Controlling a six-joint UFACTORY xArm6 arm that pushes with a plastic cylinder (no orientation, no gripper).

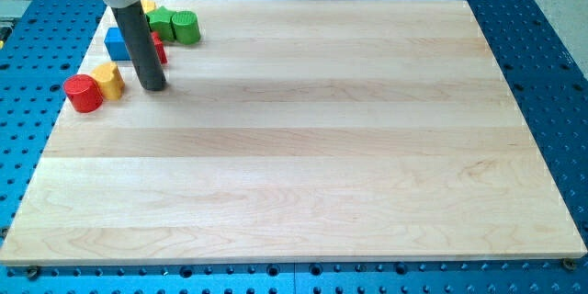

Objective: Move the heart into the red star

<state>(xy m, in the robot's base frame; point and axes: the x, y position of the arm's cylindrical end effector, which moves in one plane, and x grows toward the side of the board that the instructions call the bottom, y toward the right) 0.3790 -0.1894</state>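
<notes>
My tip (pixel 152 86) is set just right of the yellow block (pixel 109 80) and red cylinder (pixel 84 94), near the board (pixel 303 147)'s top-left edge; nothing is held.

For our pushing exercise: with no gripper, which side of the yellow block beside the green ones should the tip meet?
Probably the far side of the yellow block, from the view's top: the red block lies below it. My tip sits below both.
</notes>
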